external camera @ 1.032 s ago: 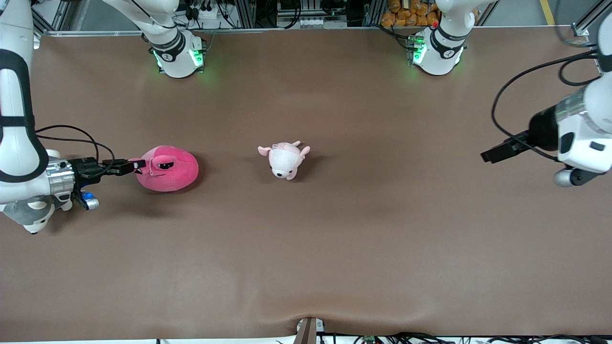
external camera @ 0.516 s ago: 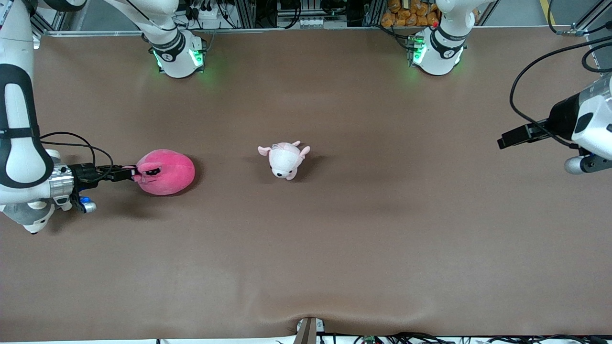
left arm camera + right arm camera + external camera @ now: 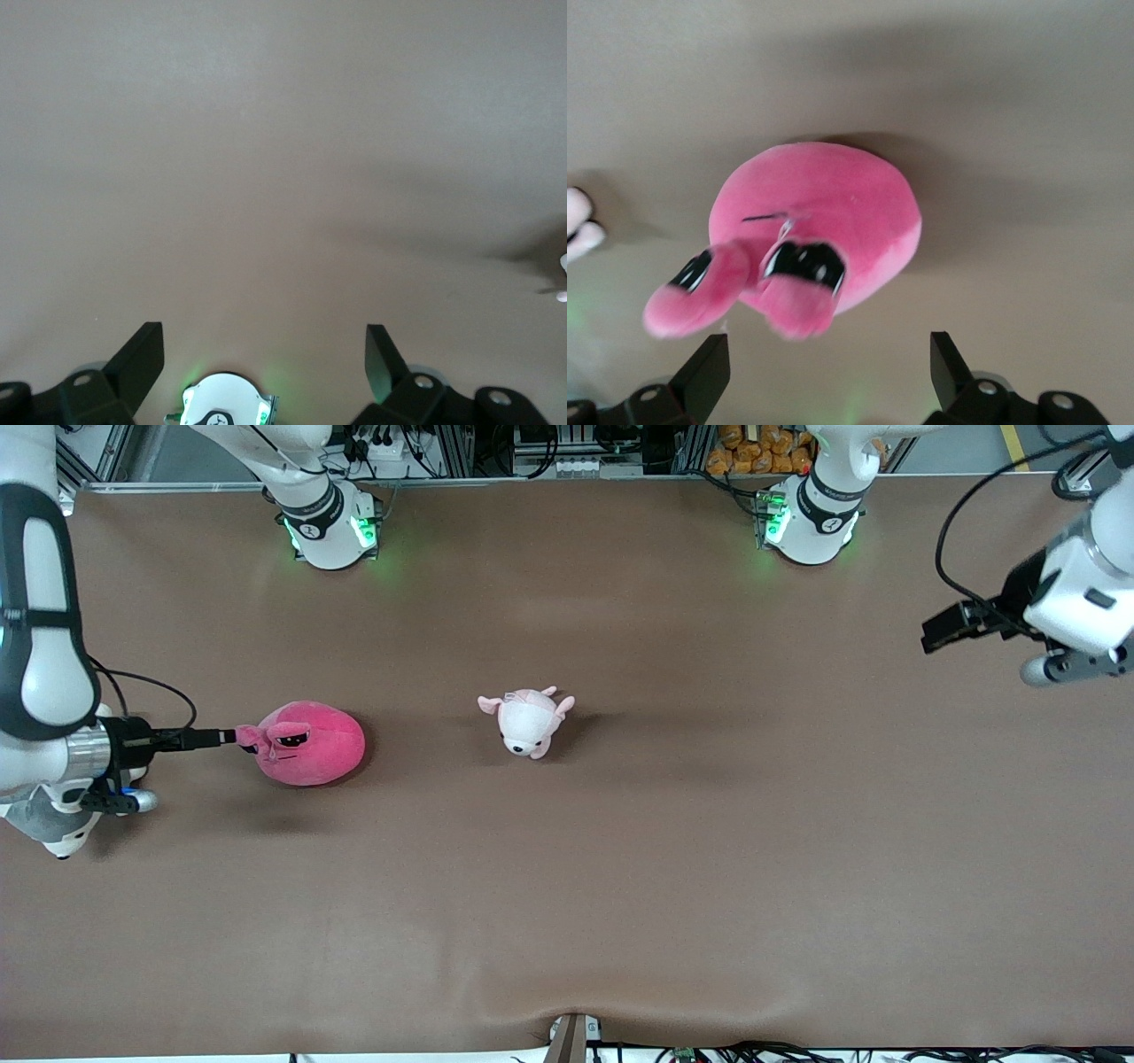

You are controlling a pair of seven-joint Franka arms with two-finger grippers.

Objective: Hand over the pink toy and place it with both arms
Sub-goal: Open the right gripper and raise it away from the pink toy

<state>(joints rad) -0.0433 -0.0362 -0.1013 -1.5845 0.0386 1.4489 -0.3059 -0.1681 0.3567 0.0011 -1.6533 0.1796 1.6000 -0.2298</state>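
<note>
The pink toy (image 3: 312,743), a round hot-pink plush with black half-lidded eyes, lies on the brown table toward the right arm's end. My right gripper (image 3: 229,737) is well above the table beside it on that end, open and empty. In the right wrist view the toy (image 3: 824,212) lies just past the fingertips, with its ears pointing at the right gripper (image 3: 828,347) and clear of both fingers. My left gripper (image 3: 941,627) is open and empty, held up over bare table at the left arm's end. The left wrist view shows it (image 3: 263,330) holding nothing.
A small pale pink-and-white plush animal (image 3: 528,721) lies mid-table. A grey-and-white husky plush (image 3: 51,828) lies under the right arm's wrist at the table's end. The two arm bases (image 3: 330,527) (image 3: 808,522) stand along the table edge farthest from the front camera.
My right gripper has opened, let go of the pink toy's ear and drawn back a little. The toy has settled on the table. My left gripper has swung up toward the arm bases.
</note>
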